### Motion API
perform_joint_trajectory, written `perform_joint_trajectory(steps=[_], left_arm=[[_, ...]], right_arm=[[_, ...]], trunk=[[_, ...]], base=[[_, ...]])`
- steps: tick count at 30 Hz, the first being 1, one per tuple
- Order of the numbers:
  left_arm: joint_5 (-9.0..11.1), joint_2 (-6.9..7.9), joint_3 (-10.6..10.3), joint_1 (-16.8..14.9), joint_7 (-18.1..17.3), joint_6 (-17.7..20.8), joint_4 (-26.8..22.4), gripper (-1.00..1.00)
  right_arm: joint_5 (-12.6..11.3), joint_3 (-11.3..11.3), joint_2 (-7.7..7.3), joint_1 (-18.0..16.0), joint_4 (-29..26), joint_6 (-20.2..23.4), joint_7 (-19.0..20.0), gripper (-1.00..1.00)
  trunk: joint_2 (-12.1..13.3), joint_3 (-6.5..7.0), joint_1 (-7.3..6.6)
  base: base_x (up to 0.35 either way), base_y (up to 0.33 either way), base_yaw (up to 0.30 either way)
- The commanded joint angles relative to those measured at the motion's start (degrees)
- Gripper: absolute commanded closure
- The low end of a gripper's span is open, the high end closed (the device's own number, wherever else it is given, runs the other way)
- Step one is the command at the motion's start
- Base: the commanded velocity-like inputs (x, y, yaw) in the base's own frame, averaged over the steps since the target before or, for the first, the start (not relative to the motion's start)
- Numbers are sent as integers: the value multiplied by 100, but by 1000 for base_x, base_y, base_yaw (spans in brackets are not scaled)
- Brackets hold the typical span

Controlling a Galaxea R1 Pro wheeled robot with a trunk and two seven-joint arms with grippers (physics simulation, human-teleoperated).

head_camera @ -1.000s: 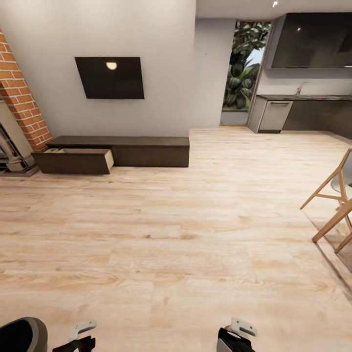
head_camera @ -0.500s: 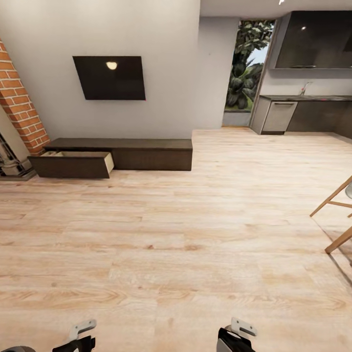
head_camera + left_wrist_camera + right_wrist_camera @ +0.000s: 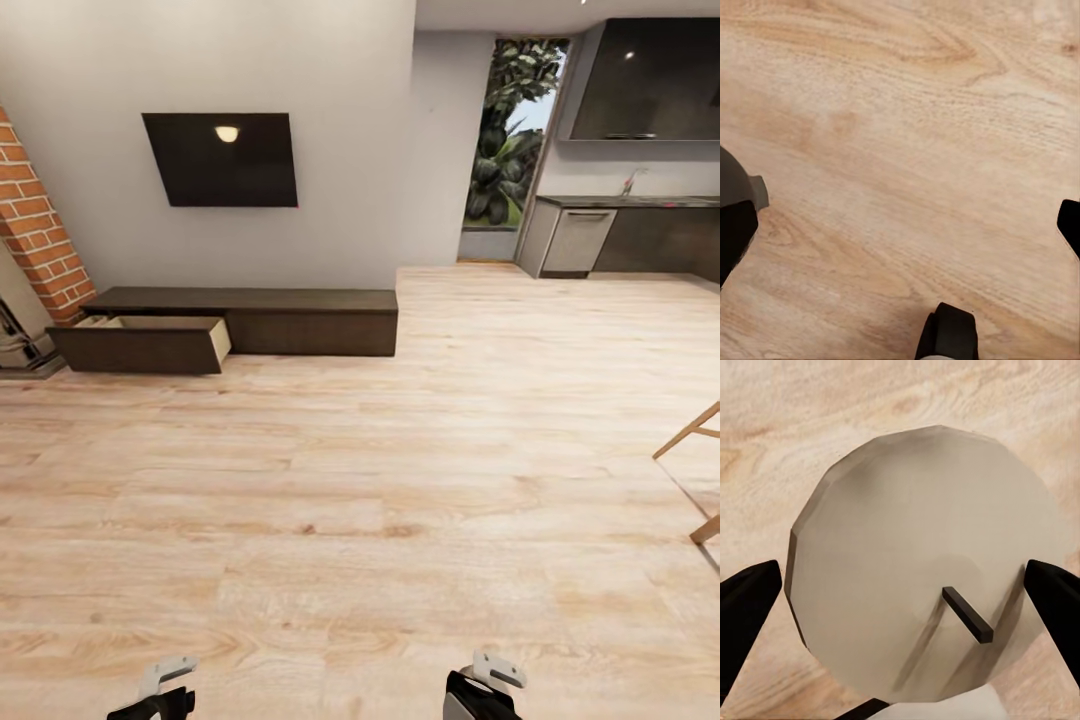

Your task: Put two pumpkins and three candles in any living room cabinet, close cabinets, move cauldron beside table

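Note:
A beige candle (image 3: 922,540) with a flat round top and a short dark wick sits between the black fingers (image 3: 746,607) of my right gripper (image 3: 900,604), which is shut on it above the wooden floor. In the head view that right gripper (image 3: 485,690) is at the bottom edge. My left gripper (image 3: 900,225) is open over bare floor with nothing in it, and it also appears low in the head view (image 3: 155,695). The long, low, dark cabinet (image 3: 300,318) stands against the far wall with its left drawer (image 3: 140,345) pulled out. The pumpkins are out of view, but part of the cauldron shows at the left edge of the left wrist view.
A dark TV (image 3: 222,158) hangs above the cabinet and a brick column (image 3: 35,230) stands to its left. Wooden chair legs (image 3: 695,470) poke in at the right edge. The kitchen units (image 3: 620,235) lie far right. Wide wooden floor (image 3: 380,480) stretches between me and the cabinet.
The whole head view has shifted, so the camera has moved: the chair has slid toward the right edge and a dark round thing at the lower left corner has left view. Both grippers look unchanged.

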Motion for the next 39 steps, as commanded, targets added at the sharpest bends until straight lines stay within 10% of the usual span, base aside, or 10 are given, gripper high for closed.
perform_joint_trajectory(steps=[1, 39], left_arm=[[1, 0, 0, 0, 1, 0, 0, -100], [-1, -6, 0, 8, 2, -9, 0, -100]], right_arm=[[5, 3, 0, 0, -1, -3, 9, 100], [14, 3, 70, 0, -4, -73, 9, 100]], trunk=[[0, 0, 0], [0, 0, 0]], base=[[296, 90, 0], [295, 132, 0]])
